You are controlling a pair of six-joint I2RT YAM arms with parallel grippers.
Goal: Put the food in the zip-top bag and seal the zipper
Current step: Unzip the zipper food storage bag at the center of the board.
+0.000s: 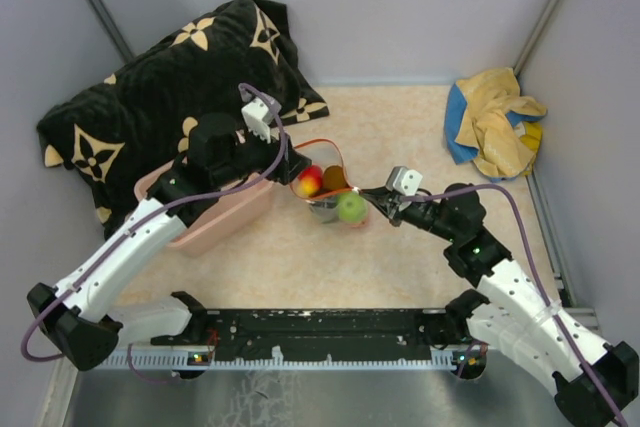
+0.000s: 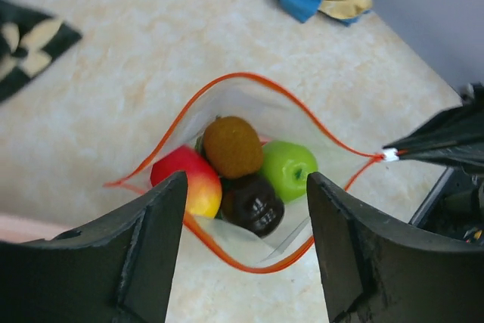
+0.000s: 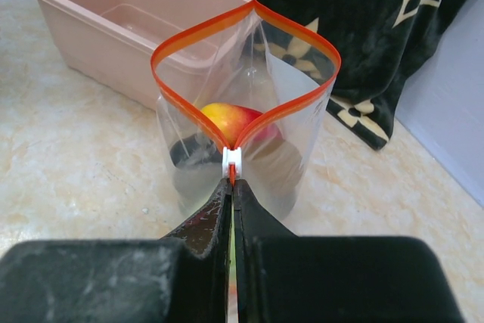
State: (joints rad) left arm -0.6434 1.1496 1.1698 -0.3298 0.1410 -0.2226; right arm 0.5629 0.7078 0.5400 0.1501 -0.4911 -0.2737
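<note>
Table (image 1: 300,257) is a beige stone-look top with grey walls on three sides. Black cushion (image 1: 180,77) with a cream flower print lies in the far-left corner. Left arm (image 1: 130,247) reaches in across the pink tub (image 1: 225,222), which sits touching the cushion's near edge. Right arm (image 1: 510,277) comes in low from the right. Yellow and blue cloth (image 1: 497,127) is bunched in the far-right corner, well apart from everything else.

Bag (image 3: 295,111) stands upright on the table mid-scene, just beside the tub's right end, between the tub and the right arm. Mouth faces up and gapes in a lens shape.

Left gripper (image 2: 246,209) hangs over the mouth pointing mostly sideways, jaws spread wide, nothing clamped between them. Whether its left finger touches the bag rim: can't tell.

Right gripper (image 3: 232,187) is pinched tight on the near end of the zipper (image 3: 197,32). From that pinch the orange strip splits into two curves that meet again at the far end, so it is unsealed.

Food (image 2: 232,145) is all at the bottom of the bag: red-yellow piece, brown piece, green piece and dark brown piece, packed touching each other.

White slider (image 3: 233,158) sits on the zipper right at the right fingertips.
</note>
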